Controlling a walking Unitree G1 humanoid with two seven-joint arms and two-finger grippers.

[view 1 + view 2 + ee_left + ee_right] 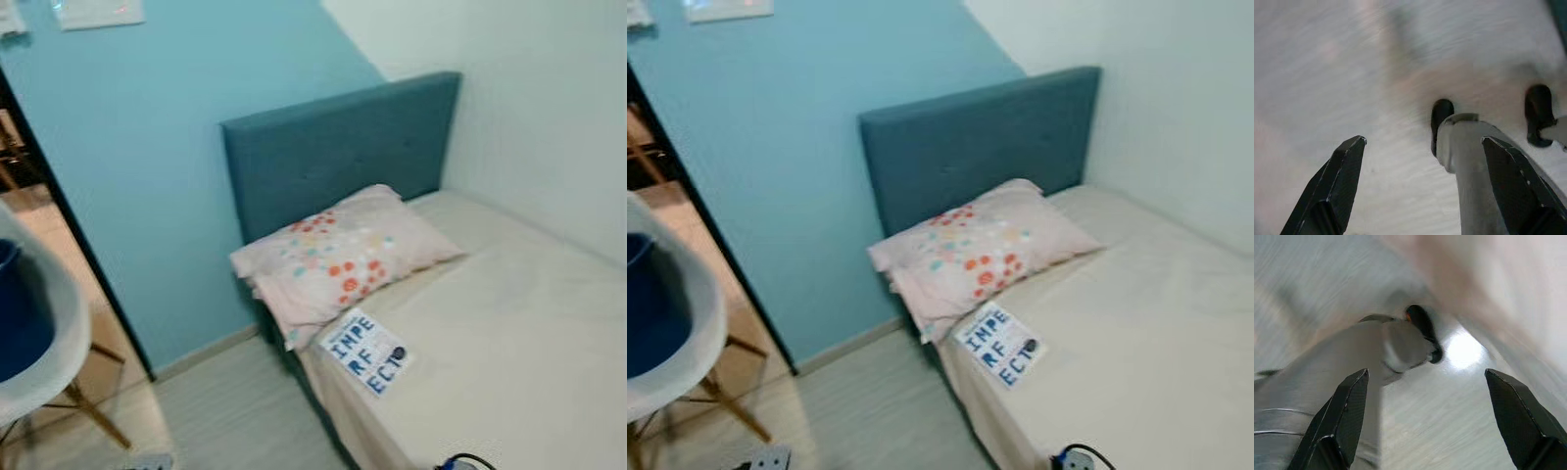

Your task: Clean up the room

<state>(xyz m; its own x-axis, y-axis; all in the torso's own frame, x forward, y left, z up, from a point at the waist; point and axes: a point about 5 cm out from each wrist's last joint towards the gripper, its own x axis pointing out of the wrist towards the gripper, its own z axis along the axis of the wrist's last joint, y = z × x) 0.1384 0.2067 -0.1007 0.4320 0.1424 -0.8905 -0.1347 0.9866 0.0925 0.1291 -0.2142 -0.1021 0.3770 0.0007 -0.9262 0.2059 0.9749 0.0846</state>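
Note:
A bed (519, 333) with a cream sheet and a blue headboard (338, 147) stands against the white wall. A pink pillow (343, 257) with coloured dots lies at its head. A white card with blue letters (365, 351) lies on the sheet near the bed's edge. Part of my own right arm, with its cable (1073, 458), shows in front of the bed's near edge. My left gripper (1422, 161) hangs open over the pale floor, beside my own grey leg (1469, 171). My right gripper (1425, 396) also hangs open above the floor.
A white chair (44, 323) with wooden legs and a blue bucket on its seat stands at the left. Behind it a dark doorway (29, 166) opens in the light blue wall. Part of my own left arm shows above the pale wood floor by the chair.

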